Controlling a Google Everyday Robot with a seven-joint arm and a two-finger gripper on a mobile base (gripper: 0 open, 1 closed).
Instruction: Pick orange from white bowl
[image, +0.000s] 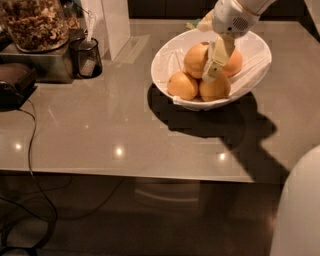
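Observation:
The white bowl (255, 47) stands on the grey table at the upper right and holds several fruits. The orange (195, 59), the largest and yellowish, lies on top at the bowl's middle. Smaller, deeper-orange fruits lie in front of it (182, 85) (216, 90) and behind to the right (234, 62). My gripper (213, 71) reaches down from the top edge into the bowl. It sits right against the orange's right side, between it and the fruit behind.
A white box (112, 25) stands at the back. A dark cup (86, 57), a jar of nuts (35, 22) on a metal block and a dark device with a cable (15, 85) are at the left. A white robot part (300, 205) fills the lower right corner.

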